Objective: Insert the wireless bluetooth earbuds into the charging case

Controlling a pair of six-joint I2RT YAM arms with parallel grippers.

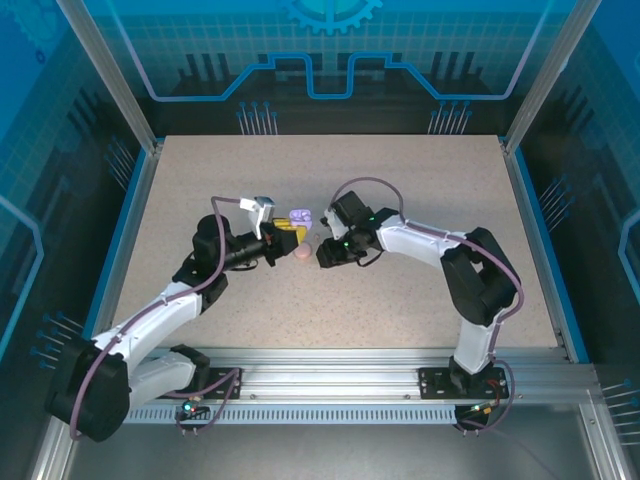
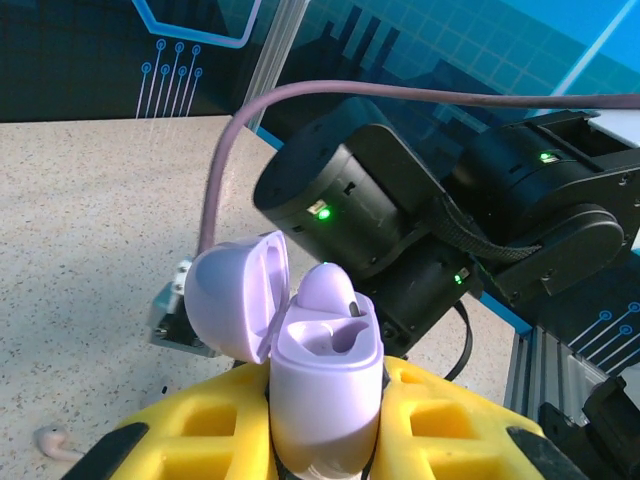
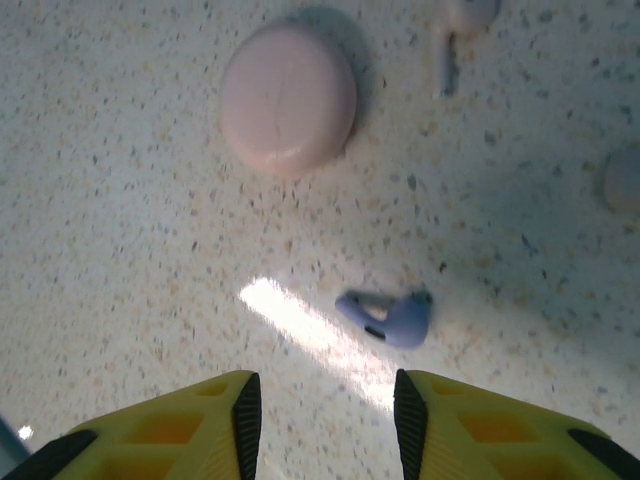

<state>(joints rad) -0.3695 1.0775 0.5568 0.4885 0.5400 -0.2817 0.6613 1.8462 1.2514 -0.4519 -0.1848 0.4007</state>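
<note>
Purple earbud [image 3: 390, 318] – just ahead of parted, empty right end effector [image 3: 322, 388], left end effector [image 2: 325, 430] clamping case [image 2: 325, 365]

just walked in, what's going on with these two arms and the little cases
The left gripper is clamped on an open purple case, with one purple bud already seated in it. The right gripper hangs open above the table, near a loose purple bud and not touching it. A closed pink case and a pink bud lie on the table nearby.
</note>
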